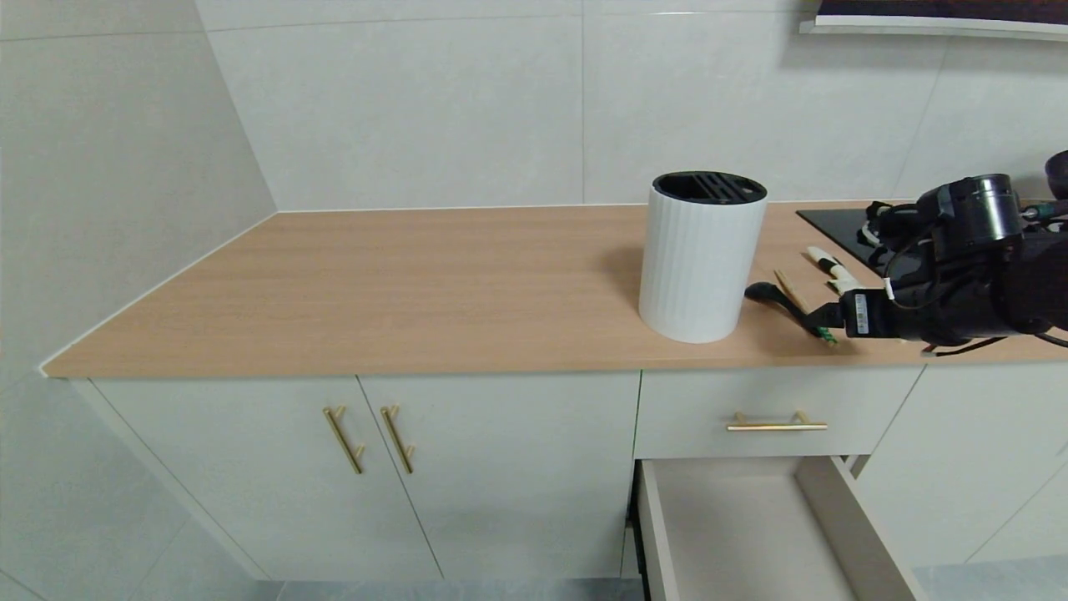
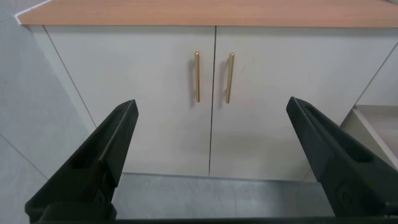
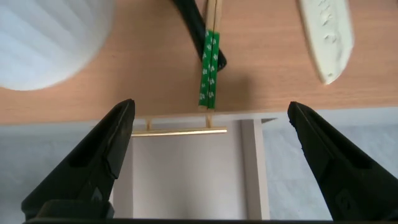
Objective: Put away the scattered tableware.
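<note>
A white ribbed utensil holder (image 1: 701, 259) with a black slotted top stands on the wooden counter (image 1: 417, 284). Just to its right lie a black spoon (image 1: 766, 293), a pair of chopsticks (image 1: 803, 310) with green-patterned ends, and a white-handled utensil (image 1: 831, 266). My right gripper (image 1: 826, 320) hovers at the counter's front edge by the chopsticks' green ends (image 3: 209, 71). It is open (image 3: 211, 168), with nothing between its fingers. The black spoon's handle (image 3: 194, 28) crosses under the chopsticks. My left gripper (image 2: 211, 168) is open and low down, facing the cabinet doors.
A drawer (image 1: 734, 526) stands pulled out below the counter, under the right gripper, and looks bare inside. A shut drawer with a gold handle (image 1: 776, 425) sits above it. Two cabinet doors with gold handles (image 2: 213, 76) are on the left. A black hob (image 1: 838, 225) lies at the back right.
</note>
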